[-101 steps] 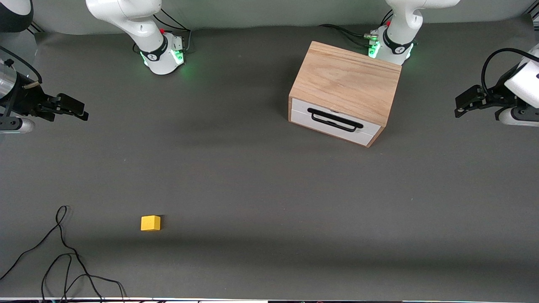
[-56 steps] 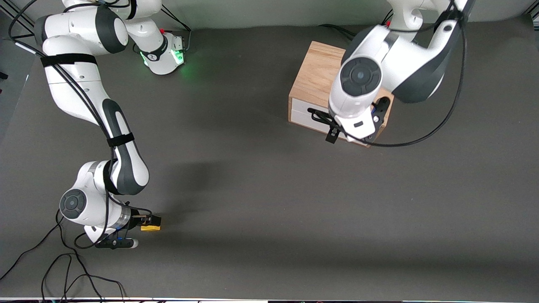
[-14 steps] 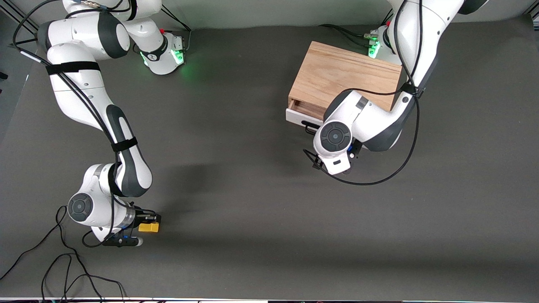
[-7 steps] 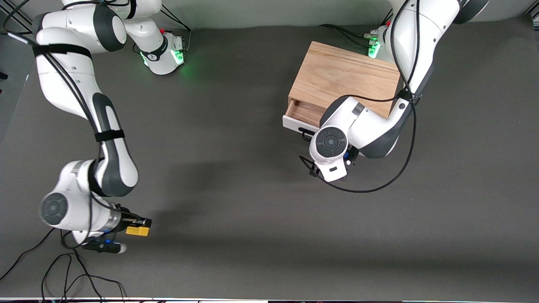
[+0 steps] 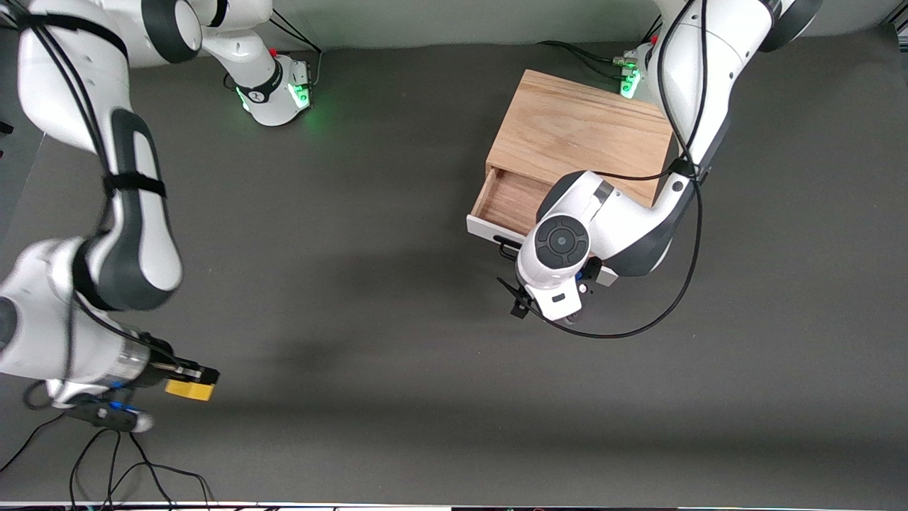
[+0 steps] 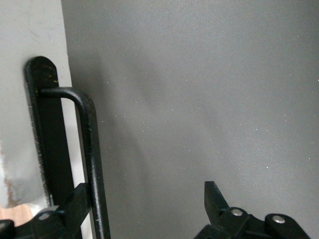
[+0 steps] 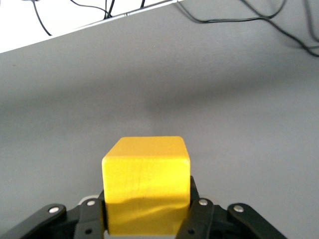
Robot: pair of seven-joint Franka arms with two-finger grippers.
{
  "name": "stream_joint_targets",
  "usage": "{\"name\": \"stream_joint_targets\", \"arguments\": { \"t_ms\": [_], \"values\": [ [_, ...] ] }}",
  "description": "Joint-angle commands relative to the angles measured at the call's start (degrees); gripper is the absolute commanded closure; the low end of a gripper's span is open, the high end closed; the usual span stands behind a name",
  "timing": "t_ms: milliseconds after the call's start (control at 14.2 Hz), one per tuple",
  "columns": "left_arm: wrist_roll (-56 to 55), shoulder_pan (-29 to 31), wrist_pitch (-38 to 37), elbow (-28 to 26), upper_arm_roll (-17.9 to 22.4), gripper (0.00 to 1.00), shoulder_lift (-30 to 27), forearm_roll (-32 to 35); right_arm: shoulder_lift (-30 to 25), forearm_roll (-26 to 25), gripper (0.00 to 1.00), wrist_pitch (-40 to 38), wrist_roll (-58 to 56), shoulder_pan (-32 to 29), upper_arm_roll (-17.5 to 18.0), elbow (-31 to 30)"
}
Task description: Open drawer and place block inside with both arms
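Note:
The light oak box (image 5: 582,135) stands near the left arm's base. Its drawer (image 5: 509,202) is pulled partly out, with bare wood showing inside and the white front panel (image 5: 486,231) toward the front camera. My left gripper (image 6: 144,206) is open at the black wire handle (image 6: 92,164), which lies against one finger (image 6: 72,206). In the front view the left wrist (image 5: 560,241) hides it. My right gripper (image 5: 191,380) is shut on the yellow block (image 5: 189,389) and holds it above the table at the right arm's end. The right wrist view shows the block (image 7: 146,189) between the fingers.
Loose black cables (image 5: 106,461) lie on the table by its front edge at the right arm's end, and show in the right wrist view (image 7: 239,17). The green-lit bases (image 5: 280,96) (image 5: 630,79) stand along the robots' edge. Dark grey mat (image 5: 397,298) lies between block and drawer.
The left arm has pulled the drawer farther out of the box. The right gripper has risen with the block and shifted toward the right arm's end of the table.

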Motion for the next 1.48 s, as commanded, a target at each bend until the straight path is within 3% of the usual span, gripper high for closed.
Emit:
{"name": "stream_joint_targets", "arguments": {
  "t_ms": [0, 703, 914, 1054, 1195, 1405],
  "values": [
    [-1.5, -1.0, 1.6, 3.0, 0.3, 0.0, 1.6, 1.4, -5.3, 0.6, 1.0, -4.2, 1.6, 0.3, -0.8, -1.2],
    [-1.5, -1.1, 8.6, 3.5, 0.9, 0.0, 1.6, 2.3, -8.0, -2.7, 1.0, -6.8, 6.9, 1.2, -0.1, -0.7],
    [-1.5, -0.8, 8.0, 4.9, 0.9, 0.0, 0.8, 2.2, -8.1, -2.4, 1.0, -7.3, 11.3, 4.6, -0.1, -0.6],
    [-1.0, 0.2, 6.7, 5.8, 1.0, 0.0, -1.9, 2.3, -8.1, -2.1, 1.0, -7.7, 13.8, 5.1, 0.0, -0.5],
    [1.3, 4.4, 1.0, 5.8, 0.3, 0.0, -6.8, 2.2, -9.6, -1.3, 1.0, -9.2, 14.0, 7.4, 0.0, -0.5],
    [13.1, 9.0, -8.4, 5.7, 0.3, 0.0, -12.9, -2.3, -10.9, 1.7, 1.0, -10.6, 17.4, 7.8, 0.1, -0.7]
  ]
}}
